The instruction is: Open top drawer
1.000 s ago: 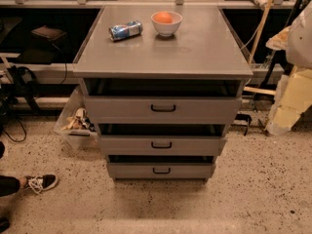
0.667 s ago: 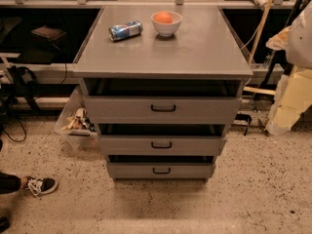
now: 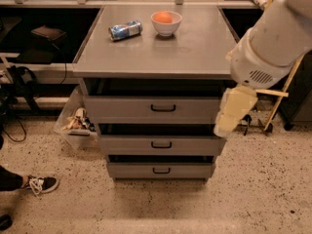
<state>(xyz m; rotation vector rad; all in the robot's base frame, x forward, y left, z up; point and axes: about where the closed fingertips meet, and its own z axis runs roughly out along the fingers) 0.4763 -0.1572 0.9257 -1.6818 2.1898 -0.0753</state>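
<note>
So the grey cabinet top (image 3: 156,52) overhangs the drawer stack on both sides, with its front edge sitting right above the top drawer (image 3: 122,110). That's the widest of the 3 grey fronts, just under the overhang, and there's a dark gap showing above its upper edge. Its small black loop handle (image 3: 163,108) is dead center on the front. The middle drawer (image 3: 126,145) and bottom drawer (image 3: 131,170) sit below it, each looking narrower from this angle.

Room-wise, speckled floor (image 3: 161,204) stretches out in front of the stack. On the left, a clear plastic bin (image 3: 68,128) of scraps sits just beside the cabinet, and somebody's sneaker (image 3: 41,184) is near the lower left corner. On the right, a wooden pole (image 3: 285,82) leans behind the white arm (image 3: 273,38).

The cream-colored gripper (image 3: 233,112) hangs off that arm at the right end of the top drawer's front, and its lower tip reaches the middle drawer's upper right corner. It's well apart from the handle. It's fully open, but I honestly can't tell whether it touches the drawer, and I don't see it holding anything.

Up top, near the back edge, a crushed blue can (image 3: 125,30) lies on its side next to a white bowl (image 3: 166,27) with an orange (image 3: 163,17) in it.
</note>
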